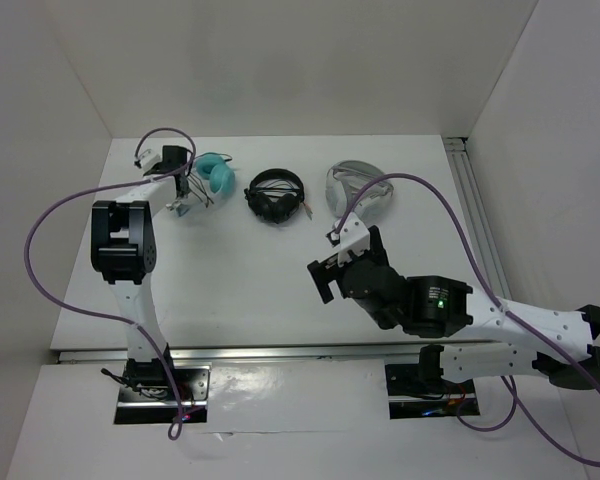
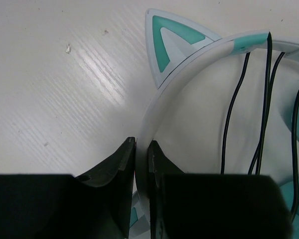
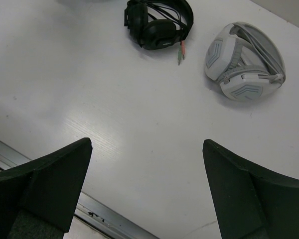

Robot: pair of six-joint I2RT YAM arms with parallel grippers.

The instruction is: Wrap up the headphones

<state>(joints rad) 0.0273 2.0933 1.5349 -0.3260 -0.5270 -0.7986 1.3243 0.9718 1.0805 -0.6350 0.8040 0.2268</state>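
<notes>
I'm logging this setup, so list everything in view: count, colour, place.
cat-ear headphones: 1, teal with pale headband, far left of the table
cable: 1, thin black, draped over that headband
black headphones: 1, black, far middle
white-grey headphones: 1, white and grey, far right
table: 1, white, under everything
left hand: 1, black, shut on the pale headband
right hand: 1, black, open, holding nothing, above bare table nearer than the headphones
</notes>
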